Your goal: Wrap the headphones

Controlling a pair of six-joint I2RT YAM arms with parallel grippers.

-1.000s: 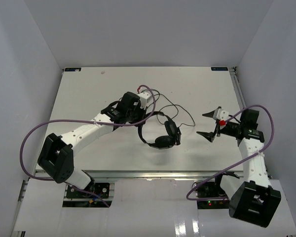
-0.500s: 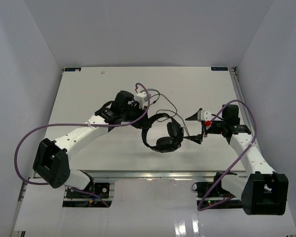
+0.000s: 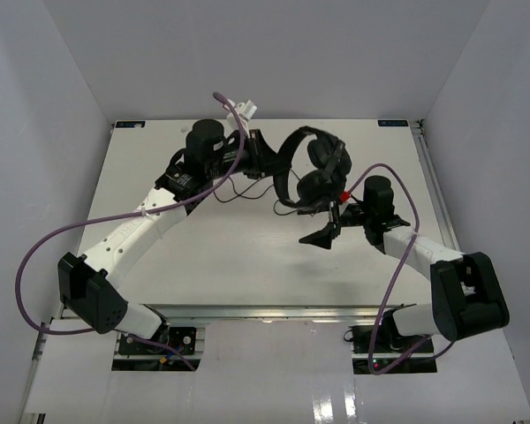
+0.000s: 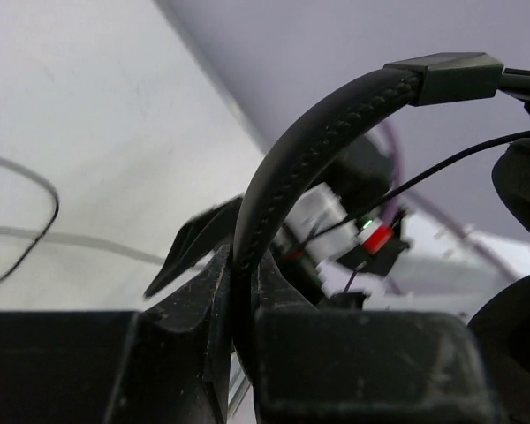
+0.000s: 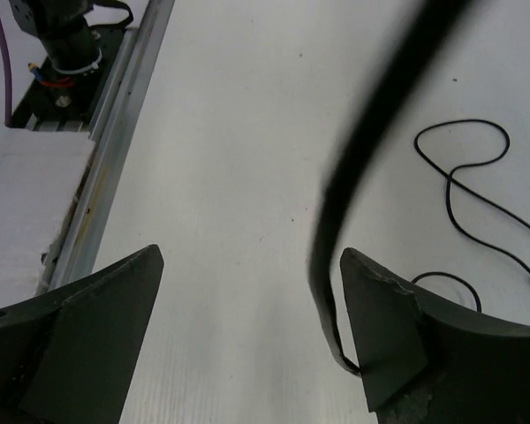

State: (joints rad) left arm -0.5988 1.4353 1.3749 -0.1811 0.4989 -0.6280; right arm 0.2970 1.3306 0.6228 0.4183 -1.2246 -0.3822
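Observation:
The black headphones hang in the air over the far middle of the table. My left gripper is shut on the headband, which runs up out of the closed fingers. The two ear cups hang to its right. The thin cord trails down onto the table and loops there. My right gripper is open and empty just below the ear cups. In the right wrist view a blurred dark strip of the headphones hangs just inside the right finger.
The white table is boxed in by pale walls on three sides. A metal rail runs along its near edge. Purple arm cables loop beside both arms.

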